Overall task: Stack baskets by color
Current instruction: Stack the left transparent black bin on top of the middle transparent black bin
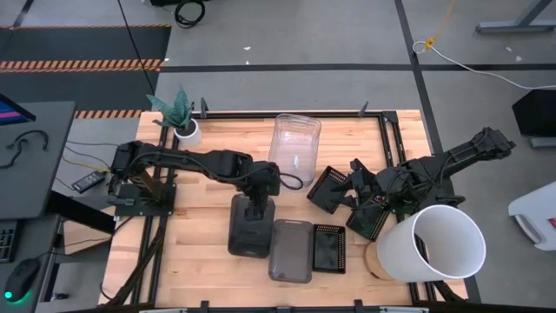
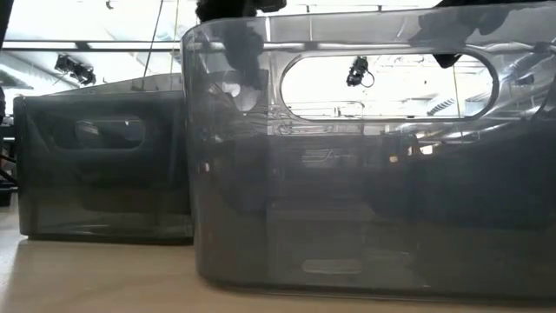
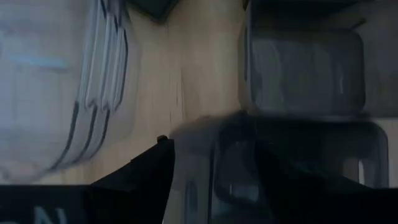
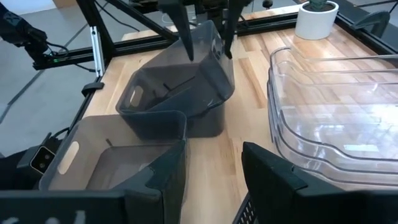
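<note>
A smoky dark-grey basket (image 4: 174, 93) sits tilted, its far end raised, and seems to rest in another smoky one beneath it (image 4: 208, 124). My left gripper (image 4: 205, 37) is open above that raised far end wall (image 3: 211, 162), one finger on each side of it. A further smoky basket (image 1: 291, 252) stands beside it toward the right. Clear baskets (image 1: 295, 143) lie nested at the far middle. One black mesh basket (image 1: 330, 248) stands near the front, and two more (image 1: 328, 187) (image 1: 369, 219) lie under my right gripper (image 4: 214, 180), which is open and holds nothing.
A large white bucket (image 1: 434, 243) stands upright at the near right. A small white plant pot (image 1: 185, 130) stands at the far left corner. Black frame rails (image 1: 391, 139) run along the table's edges. Bare wood shows between the clear baskets and the smoky ones.
</note>
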Robot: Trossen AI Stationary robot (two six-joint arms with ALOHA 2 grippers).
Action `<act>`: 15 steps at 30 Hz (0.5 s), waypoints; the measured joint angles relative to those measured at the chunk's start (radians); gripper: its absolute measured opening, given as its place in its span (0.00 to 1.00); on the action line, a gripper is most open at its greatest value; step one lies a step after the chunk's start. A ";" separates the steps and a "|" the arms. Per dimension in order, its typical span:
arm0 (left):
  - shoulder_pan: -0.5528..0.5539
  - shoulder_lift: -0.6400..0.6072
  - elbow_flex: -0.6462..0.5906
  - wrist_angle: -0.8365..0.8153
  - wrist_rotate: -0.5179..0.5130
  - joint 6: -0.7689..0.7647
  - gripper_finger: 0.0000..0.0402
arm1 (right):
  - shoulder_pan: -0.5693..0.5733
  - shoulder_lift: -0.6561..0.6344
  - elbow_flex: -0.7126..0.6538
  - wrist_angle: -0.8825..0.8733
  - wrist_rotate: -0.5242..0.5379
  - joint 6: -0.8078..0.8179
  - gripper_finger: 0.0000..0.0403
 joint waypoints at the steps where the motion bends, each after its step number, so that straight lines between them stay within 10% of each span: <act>1: -0.001 -0.002 0.001 -0.028 0.000 0.000 0.56 | 0.000 0.000 0.000 0.000 0.000 0.000 0.40; 15: -0.021 0.062 0.000 -0.190 -0.102 -0.058 0.35 | 0.001 0.000 0.000 -0.003 -0.046 0.018 0.40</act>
